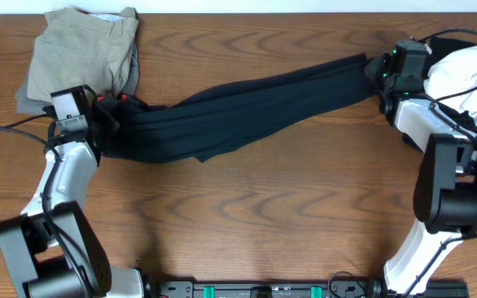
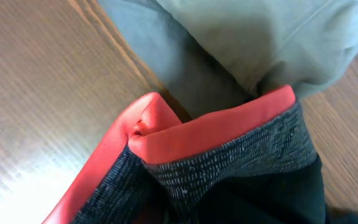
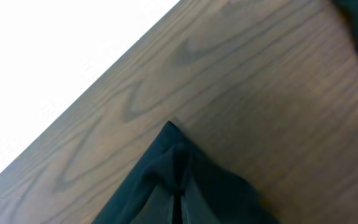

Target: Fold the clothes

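**Black trousers stretched between both pincers**

Your left pincer (image 1: 104, 117) is closed tight on the red-orange waistband (image 2: 191, 134) of the black trousers (image 1: 247, 108). In the left wrist view the band bunches into a pleat right at the pincer's mouth. Your right pincer (image 1: 385, 73) is closed just as tight on the leg end (image 3: 178, 177), which rises to a pinched peak off the wooden table (image 1: 263, 223). The wrist views show little of the fingers, so you are judging both grips from how the cloth gathers.

The trousers lie between the two pincers, drawn out long across the table, with a loose flap spilling toward the robot's base about midway. Just beyond the left pincer, touching the waistband, sits a crumpled khaki garment (image 1: 89, 45) with greyer cloth under it. Just outboard of the right pincer lies a white garment (image 1: 470, 70).

Expect the trousers to be light and limp, drooping wherever you leave them unsupported. The waistband looks thicker and probably gives the surer hold. The leg end is thin and could slip out under tension, so keep the stretch gentle. For a clean fold, hold at the band's edge and at both leg ends together. Mind that moving the left pincer may drag the khaki garment along.
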Action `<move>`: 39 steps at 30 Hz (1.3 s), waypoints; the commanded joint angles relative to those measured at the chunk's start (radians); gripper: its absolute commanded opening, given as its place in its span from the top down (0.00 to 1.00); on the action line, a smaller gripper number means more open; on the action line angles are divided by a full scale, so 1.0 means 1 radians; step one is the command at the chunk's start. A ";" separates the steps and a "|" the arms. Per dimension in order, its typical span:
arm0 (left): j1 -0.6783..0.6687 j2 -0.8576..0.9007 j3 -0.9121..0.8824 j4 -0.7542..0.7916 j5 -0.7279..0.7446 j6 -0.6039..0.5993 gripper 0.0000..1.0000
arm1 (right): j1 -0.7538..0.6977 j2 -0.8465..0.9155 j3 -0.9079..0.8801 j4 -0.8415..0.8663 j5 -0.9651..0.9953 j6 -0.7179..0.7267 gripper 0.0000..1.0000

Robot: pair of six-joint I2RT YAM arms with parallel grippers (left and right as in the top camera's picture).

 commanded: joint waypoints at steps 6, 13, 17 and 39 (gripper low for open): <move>0.000 0.055 0.000 0.061 -0.035 -0.011 0.84 | 0.031 0.076 0.040 0.067 0.041 -0.020 0.84; 0.000 0.054 0.000 0.069 -0.035 -0.010 0.01 | 0.042 0.069 0.062 0.048 0.006 -0.063 0.25; 0.000 0.024 0.003 0.027 -0.034 -0.009 0.02 | 0.041 0.029 0.083 -0.047 -0.077 -0.239 0.06; 0.014 -0.242 0.016 -0.375 -0.034 0.169 0.02 | -0.031 -0.005 0.180 -0.296 -0.212 -0.701 0.20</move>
